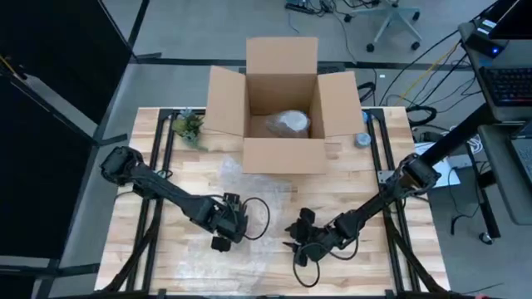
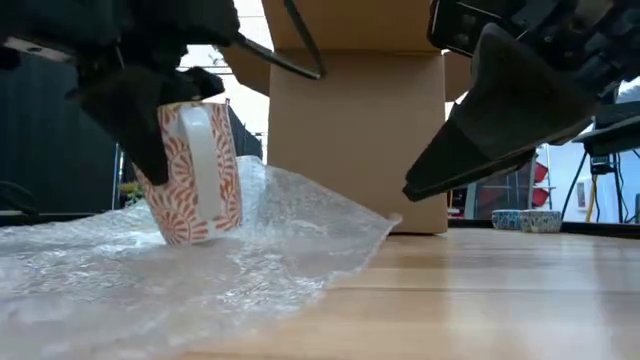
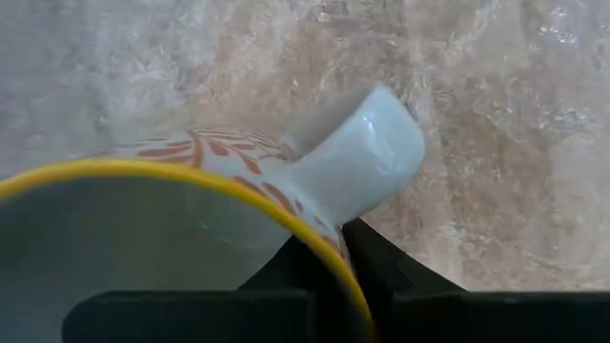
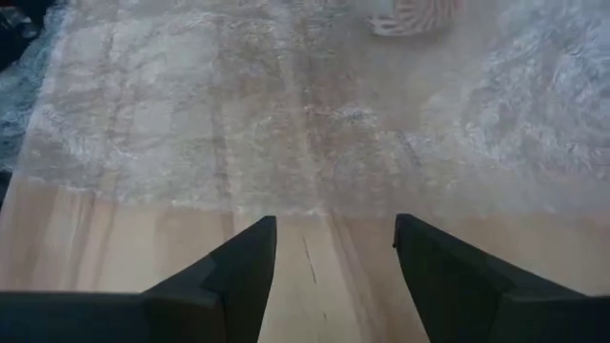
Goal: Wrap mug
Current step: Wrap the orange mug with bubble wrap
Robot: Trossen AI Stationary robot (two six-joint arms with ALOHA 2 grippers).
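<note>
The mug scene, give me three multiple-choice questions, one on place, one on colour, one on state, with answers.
1. Where does the mug stand?
A. in the box
B. on the bubble wrap
C. on bare wood

2. What colour is the mug's rim?
A. yellow
B. blue
C. black

3. How is the right end effector?
A. shut on the mug
B. shut on the wrap
C. open, empty

Answers: B, bubble wrap lies under it in the low view; A, the left wrist view shows a yellow rim; C, its fingers stand apart over the wrap's edge, while the left end effector grips the mug's wall.
</note>
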